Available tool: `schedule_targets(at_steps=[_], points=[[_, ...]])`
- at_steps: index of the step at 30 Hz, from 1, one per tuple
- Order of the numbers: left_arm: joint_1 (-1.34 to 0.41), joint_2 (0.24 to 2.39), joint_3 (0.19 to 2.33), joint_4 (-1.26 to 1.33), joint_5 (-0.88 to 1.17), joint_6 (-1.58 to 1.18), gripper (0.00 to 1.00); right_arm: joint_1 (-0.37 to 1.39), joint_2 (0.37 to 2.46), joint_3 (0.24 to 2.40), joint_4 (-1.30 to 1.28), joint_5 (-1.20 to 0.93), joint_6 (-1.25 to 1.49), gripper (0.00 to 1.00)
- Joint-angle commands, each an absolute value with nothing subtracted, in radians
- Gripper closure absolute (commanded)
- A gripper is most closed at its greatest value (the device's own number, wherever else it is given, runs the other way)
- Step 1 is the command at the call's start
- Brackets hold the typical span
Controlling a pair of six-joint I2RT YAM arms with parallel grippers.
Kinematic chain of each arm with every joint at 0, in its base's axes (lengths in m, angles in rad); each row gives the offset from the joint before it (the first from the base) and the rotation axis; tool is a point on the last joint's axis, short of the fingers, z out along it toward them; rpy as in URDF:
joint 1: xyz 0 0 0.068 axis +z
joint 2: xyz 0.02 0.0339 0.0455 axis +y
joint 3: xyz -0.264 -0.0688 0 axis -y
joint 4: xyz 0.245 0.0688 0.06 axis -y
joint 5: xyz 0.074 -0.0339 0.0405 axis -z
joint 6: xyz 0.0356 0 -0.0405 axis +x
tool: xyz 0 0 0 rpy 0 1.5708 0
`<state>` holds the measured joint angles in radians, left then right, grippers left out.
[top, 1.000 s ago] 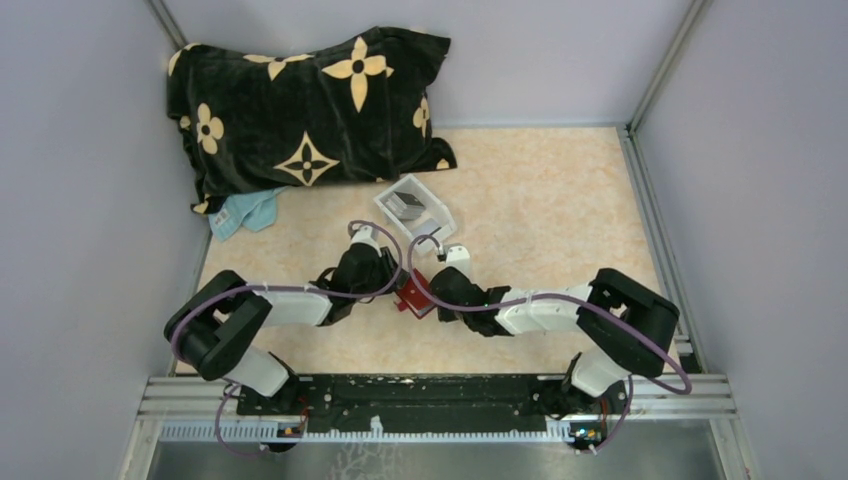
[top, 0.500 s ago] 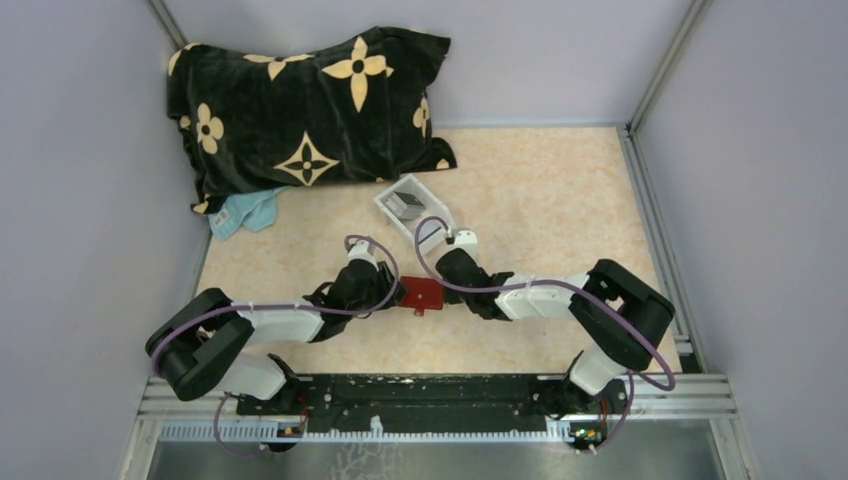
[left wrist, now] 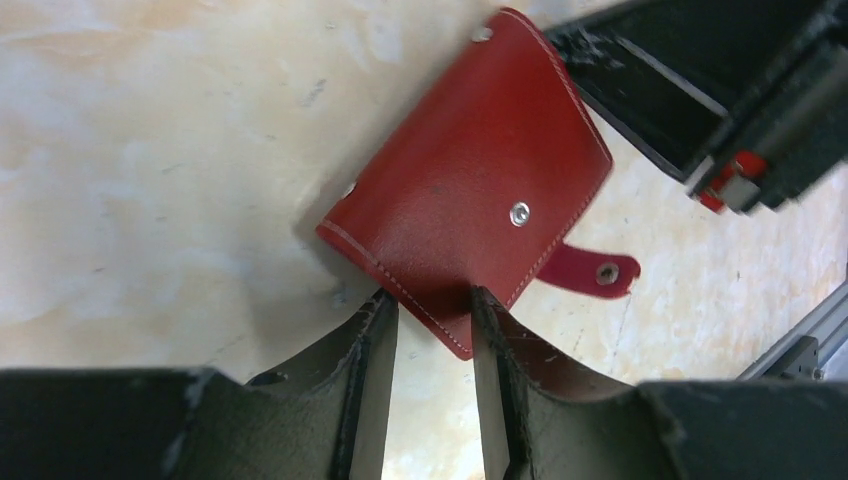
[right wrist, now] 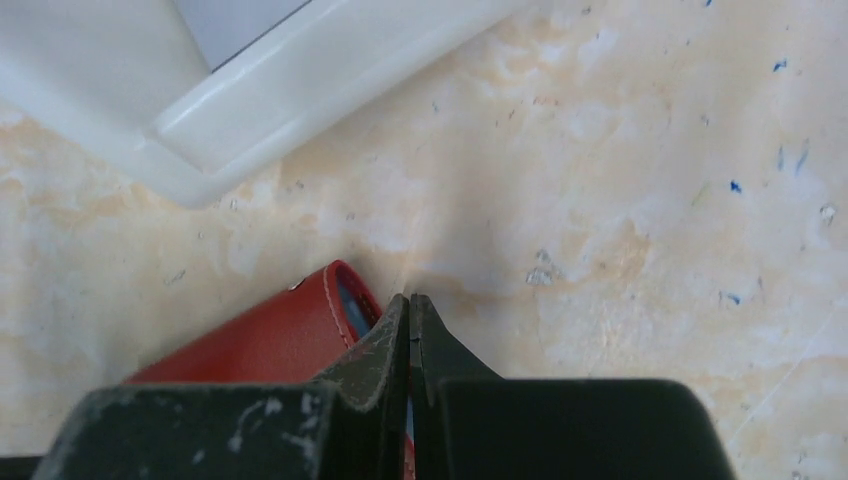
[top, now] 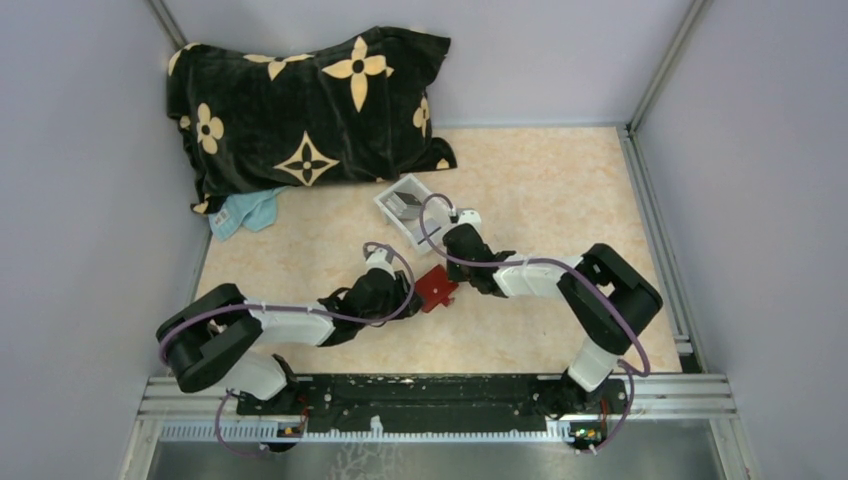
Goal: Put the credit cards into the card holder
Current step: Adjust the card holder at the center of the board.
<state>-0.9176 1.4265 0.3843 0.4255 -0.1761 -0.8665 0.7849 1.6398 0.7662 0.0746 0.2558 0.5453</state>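
Note:
The red card holder (top: 437, 288) lies folded on the table between my two grippers. In the left wrist view the card holder (left wrist: 470, 200) shows its snap and a loose strap tab (left wrist: 598, 270). My left gripper (left wrist: 432, 300) grips its near corner, one finger against each edge. My right gripper (right wrist: 408, 298) is shut, its tips on the table at the holder's open end (right wrist: 300, 335). A blue card edge (right wrist: 352, 305) shows inside that end. Greyish credit cards (top: 405, 205) lie in the white tray. From above, the left gripper (top: 408, 292) and right gripper (top: 456, 268) flank the holder.
The white tray (top: 385, 203) stands just behind the right gripper, and its corner (right wrist: 300, 90) is close in the right wrist view. A black flower-patterned pillow (top: 300, 100) and a light blue cloth (top: 245, 212) lie at the back left. Walls enclose the table.
The holder has shifted right and turned. The left gripper moved toward the table's front edge. The right gripper moved back toward the tray and now sits at the holder's far end.

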Motion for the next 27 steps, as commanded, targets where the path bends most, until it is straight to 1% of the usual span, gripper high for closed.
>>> schedule_targets(at_steps=[1,17,22,27], points=[[-0.969,1.509,0.396,0.287,-0.170,-0.885,0.59,0.753,1.700,0.853,0.094,0.210,0.494,1.00],[-1.068,1.669,0.523,0.298,-0.170,-0.905,0.57,0.673,1.807,0.968,0.087,0.150,0.433,1.00],[-1.092,1.716,0.574,0.298,-0.161,-0.901,0.57,0.668,1.791,0.984,0.066,0.176,0.414,1.00],[-1.112,1.711,0.604,0.280,-0.175,-0.896,0.54,0.663,1.744,1.001,0.022,0.232,0.391,1.00]])
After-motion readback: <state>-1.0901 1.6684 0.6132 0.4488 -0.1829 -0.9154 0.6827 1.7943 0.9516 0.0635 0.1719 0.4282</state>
